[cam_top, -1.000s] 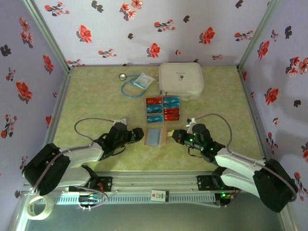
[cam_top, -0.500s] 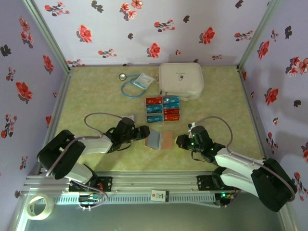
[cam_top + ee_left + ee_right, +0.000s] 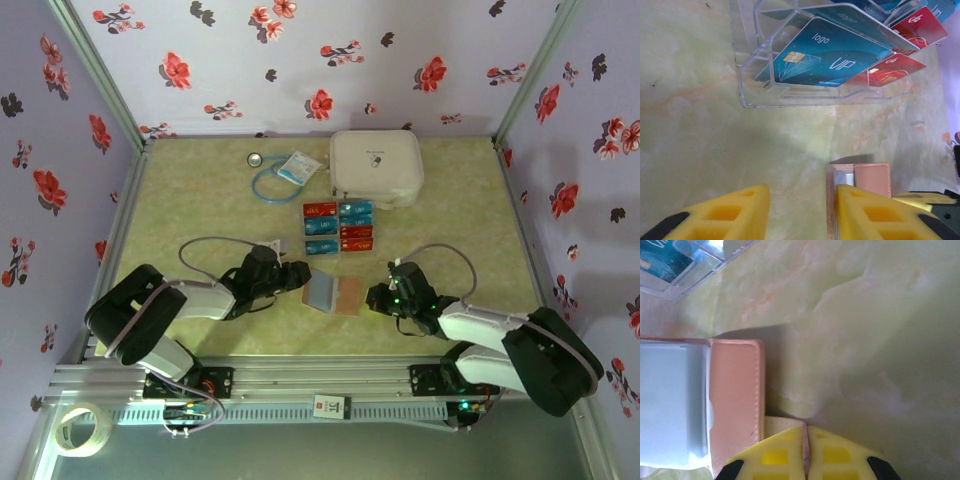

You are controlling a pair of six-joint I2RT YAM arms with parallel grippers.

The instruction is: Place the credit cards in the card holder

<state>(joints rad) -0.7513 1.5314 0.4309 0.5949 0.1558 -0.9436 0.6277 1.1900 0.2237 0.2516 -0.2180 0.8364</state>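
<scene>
Well, the left gripper (image 3: pixel 292 274) sits low at the left side of the card holder (image 3: pixel 333 293). Its jaws stand apart with bare table between them, and one yellow finger (image 3: pixel 880 215) hangs over the holder's left end. The holder lies open and flat in the middle of the table (image 3: pixel 200 220), with a pale blue-grey sleeve half on the left and a pinkish-brown half on the right. Just behind it, apart from it, the credit cards (image 3: pixel 338 227) rest in a clear tray (image 3: pixel 747 85). I count about seven in two columns, three red and four blue. Further back stands one white zip case (image 3: pixel 376 167). The right gripper (image 3: pixel 372 297) meets the holder's right edge with its fingers pressed together. Whether it pinches a flap I cannot tell. Open tabletop runs out on both sides toward the walls.
</scene>
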